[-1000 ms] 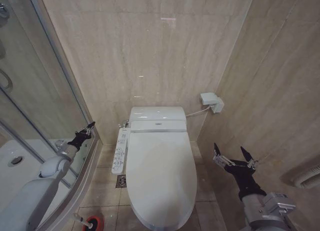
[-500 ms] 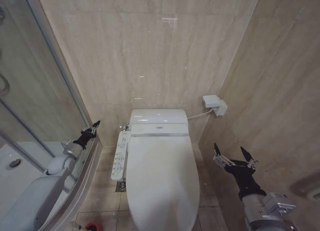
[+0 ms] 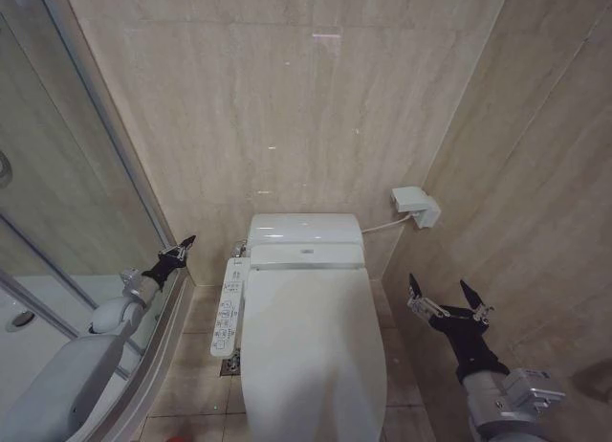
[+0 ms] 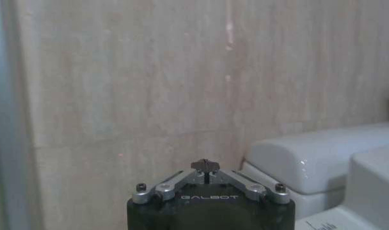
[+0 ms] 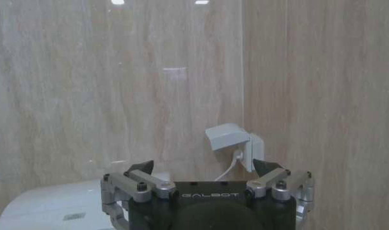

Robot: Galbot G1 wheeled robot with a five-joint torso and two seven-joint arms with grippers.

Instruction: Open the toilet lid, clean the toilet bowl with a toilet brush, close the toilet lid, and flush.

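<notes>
The toilet lid [image 3: 311, 351] lies shut, a glossy white oval that hides the toilet bowl beneath it. The toilet brush is out of view. My left gripper [image 3: 184, 245] hangs shut beside the shower glass, left of the toilet and apart from it; in the left wrist view its fingertips [image 4: 206, 165] meet in a point before the wall. To the right of the toilet, near the side wall, my right gripper [image 3: 438, 285] stands open with nothing between its fingers, and it looks the same in the right wrist view [image 5: 204, 168].
A white control panel [image 3: 228, 303] runs along the toilet's left side, with a floor drain [image 3: 229, 366] below it. The rear unit [image 3: 304, 233] sits against the tiled wall. A socket box [image 3: 416, 206] with a cable hangs at the right corner. The shower enclosure [image 3: 76, 222] bounds the left.
The whole picture has shifted down and right, so the camera moved; the red holder at the lower left has left the view. The right arm keeps its pose; the left arm has moved a little.
</notes>
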